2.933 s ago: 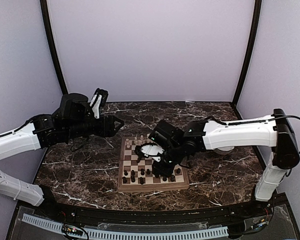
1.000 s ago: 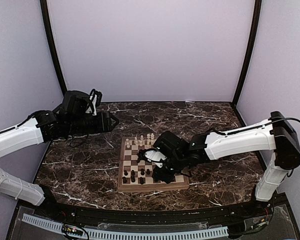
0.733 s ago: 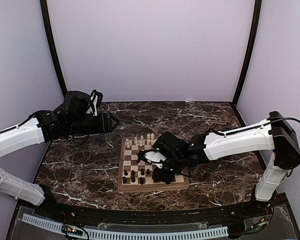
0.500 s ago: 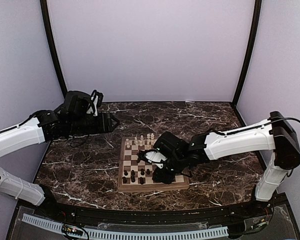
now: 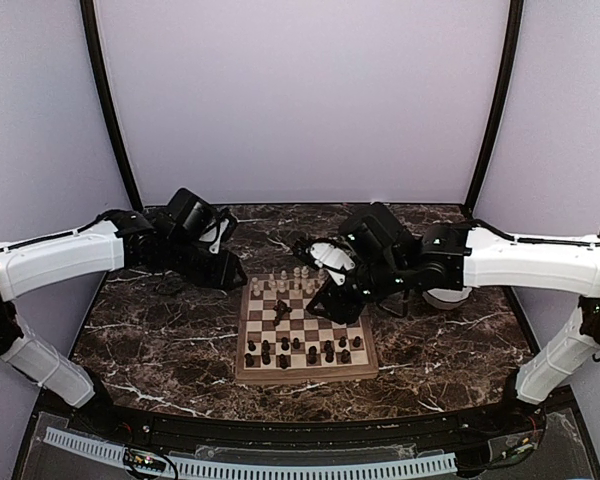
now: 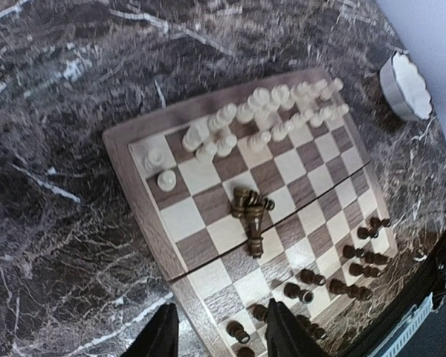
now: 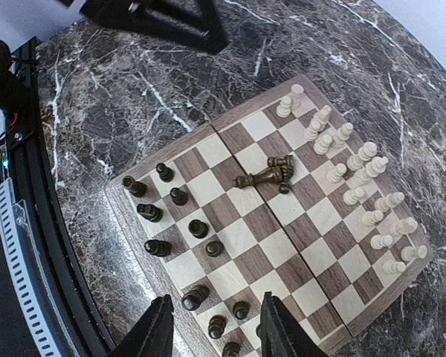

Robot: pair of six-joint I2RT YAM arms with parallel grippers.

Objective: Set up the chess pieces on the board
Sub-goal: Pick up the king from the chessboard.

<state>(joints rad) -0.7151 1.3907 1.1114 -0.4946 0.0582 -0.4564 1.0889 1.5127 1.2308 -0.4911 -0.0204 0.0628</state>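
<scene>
While left gripper (image 6: 221, 338) hangs open just left of, and right gripper (image 7: 217, 331) open over, square wooden checkered chessboard (image 5: 305, 375), dark brown pieces (image 6: 251, 212) toppled mid-board, cream pieces (image 5: 290, 280) at 12 o'clock edge

Table (image 5: 160, 340): dark brown marble, white veining, what I can see runs to the back wall. Two things rest directly on it. Wooden checkered board (image 5: 305, 376) lies flat around the middle, a little toward the near edge, sides roughly parallel to it. White scalloped bowl (image 6: 406, 85) stands toward the right edge, off the board's far right corner, apart from it. Mostly hidden in my top view.
</scene>
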